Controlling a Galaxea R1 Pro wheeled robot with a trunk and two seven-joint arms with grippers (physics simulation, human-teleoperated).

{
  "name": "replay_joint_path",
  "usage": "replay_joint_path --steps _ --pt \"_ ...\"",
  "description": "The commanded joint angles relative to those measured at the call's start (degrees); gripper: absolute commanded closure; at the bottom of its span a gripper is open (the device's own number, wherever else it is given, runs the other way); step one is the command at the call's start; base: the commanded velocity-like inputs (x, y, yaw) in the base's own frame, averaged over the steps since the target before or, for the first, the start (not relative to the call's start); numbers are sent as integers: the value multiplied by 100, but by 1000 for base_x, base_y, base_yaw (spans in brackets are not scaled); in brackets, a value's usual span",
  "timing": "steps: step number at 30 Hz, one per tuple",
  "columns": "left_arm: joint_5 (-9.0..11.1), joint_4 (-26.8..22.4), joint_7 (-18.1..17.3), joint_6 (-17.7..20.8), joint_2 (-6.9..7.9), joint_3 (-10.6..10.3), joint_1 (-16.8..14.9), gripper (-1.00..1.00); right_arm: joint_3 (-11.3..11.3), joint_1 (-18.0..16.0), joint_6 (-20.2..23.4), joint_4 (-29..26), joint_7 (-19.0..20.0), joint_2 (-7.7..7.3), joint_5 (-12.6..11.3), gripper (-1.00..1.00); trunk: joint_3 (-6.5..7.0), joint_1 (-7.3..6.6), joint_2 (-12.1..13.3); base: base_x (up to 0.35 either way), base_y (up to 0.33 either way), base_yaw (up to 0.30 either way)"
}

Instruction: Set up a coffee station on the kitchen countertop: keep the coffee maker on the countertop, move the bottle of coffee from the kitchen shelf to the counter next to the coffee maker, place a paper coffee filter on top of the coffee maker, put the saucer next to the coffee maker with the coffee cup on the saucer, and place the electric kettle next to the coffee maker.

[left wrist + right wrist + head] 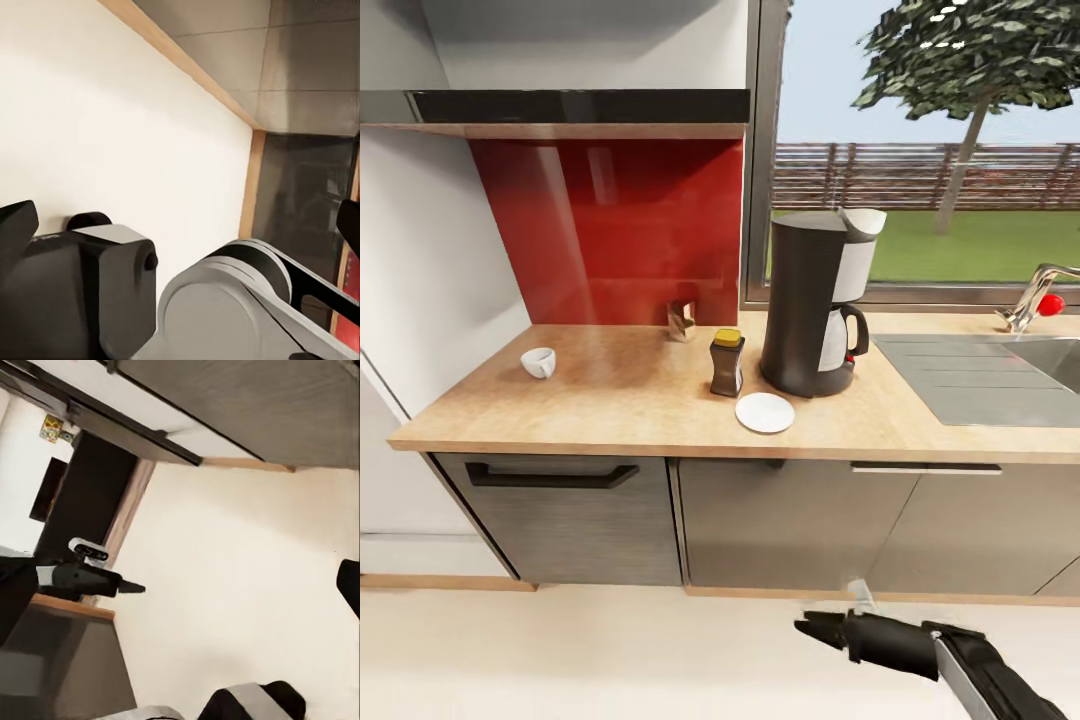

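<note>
Kitchen corner in the head view: a light tan wood-look table (610, 410) is running along the wall over grey cabinet fronts (780, 520) with a dark handle (550, 476), and pale cream floor (580, 650) is lying below. A glossy red backsplash (610, 230) is sitting behind the table's left part, under a thin dark grey glossy wall shelf (580, 105). A window (920, 150) to the right is showing a tree, a fence and grass. A grey sink drainboard (970, 375) is sitting set into the table at right, with a chrome tap with a red knob (1040, 298) behind it.

The tall dark grey coffee maker with white filter basket and glass carafe (815, 305) is standing upright on the table by the window. The small dark brown bottle with a yellow cap (727, 363) is standing just to its left, close but apart. The small flat round white saucer (765, 412) is lying in front of the two, near the table's front edge. The small white coffee cup (539, 362) is sitting well apart at the table's left end, tilted, not on the saucer. A small brown-and-white item (681, 320) is standing at the backsplash; too small to identify.

The right gripper (810, 627) is hanging low over the floor in front of the cabinets, black fingers pointing left and spread wide open, holding nothing. In the right wrist view, floor and cabinet fronts are showing.

In the left wrist view, grey arm links (217, 307) are sitting against the pale cream floor; cannot tell how the left fingers are set.
</note>
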Motion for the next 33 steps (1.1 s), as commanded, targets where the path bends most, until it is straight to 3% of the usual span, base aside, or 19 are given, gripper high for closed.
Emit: replay_joint_path --steps 1,5,7,8,11,12,16,20,27,33 --pt "49 0 -19 76 1 -49 -3 -100 20 10 -109 323 46 -95 -32 -100 -5 0 -3 0 0 0" --pt "49 12 -17 119 -46 -58 -3 -100 14 50 -1003 1663 172 -466 49 -100 -5 0 -3 0 0 0" --pt "53 14 -17 127 -182 -53 -3 -100 13 60 -1576 2414 190 -692 67 -100 -5 0 -3 0 0 0" --pt "55 14 -17 128 -269 -51 -3 -100 12 64 -1917 2934 195 -891 70 -100 -5 0 -3 0 0 0" --pt "57 14 -17 128 -362 -48 -3 -100 12 66 -2327 3608 193 -1203 70 -100 -5 0 -3 0 0 0" --pt "57 14 -12 124 -418 -47 4 -100 12 67 -2564 3996 177 -1394 67 -100 -5 0 -3 0 0 0" --pt "58 14 16 98 -517 -46 25 -100 12 68 -2942 4627 -11 -1663 64 -100 -5 0 -3 0 0 0" --pt "58 14 56 50 -545 -46 115 -100 10 68 -3043 4808 -125 -1741 64 -100 -5 0 -3 0 0 0" --pt "58 7 239 34 -561 -46 155 -100 12 68 -3051 4856 -148 -1764 63 -100 -5 0 -3 13 -17 -12" --pt "58 8 246 34 -561 -46 155 -100 16 70 -3063 4856 -168 -1748 63 -100 -5 0 -3 20 -126 -197"
